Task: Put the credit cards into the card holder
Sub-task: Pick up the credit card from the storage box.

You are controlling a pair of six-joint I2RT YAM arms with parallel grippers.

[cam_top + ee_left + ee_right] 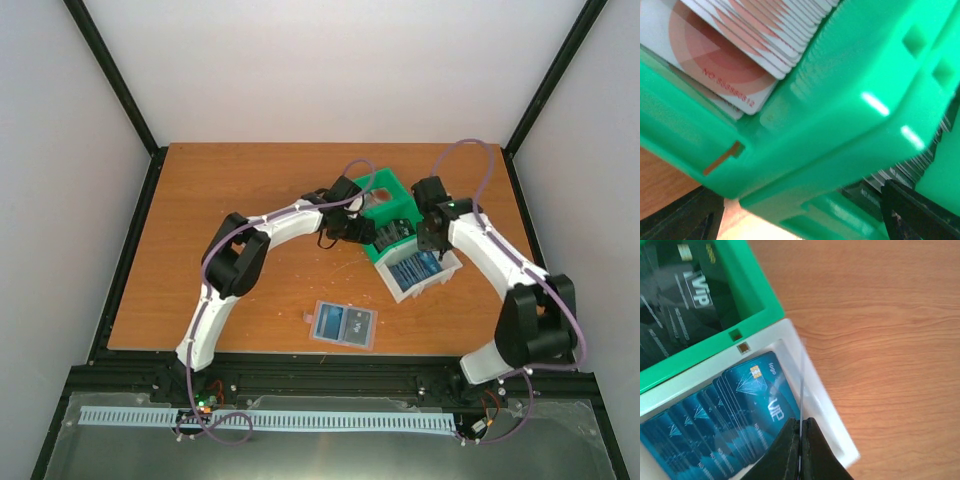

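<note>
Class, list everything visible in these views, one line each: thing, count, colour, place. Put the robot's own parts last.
table: one, orange-brown wood, under everything
tray: one, green with a white end section, mid-table
red-and-white cards: one stack, green compartment
dark cards: one stack, another green compartment
blue cards: one stack, white section
held card: one, edge-on, colour unclear, over the white section
card holder: one, grey-blue inside up, near the table's front edge
left arm, right arm: white with black joints, near edge
left gripper: black, open, at the green tray wall
right gripper: black, shut on the held card
</note>
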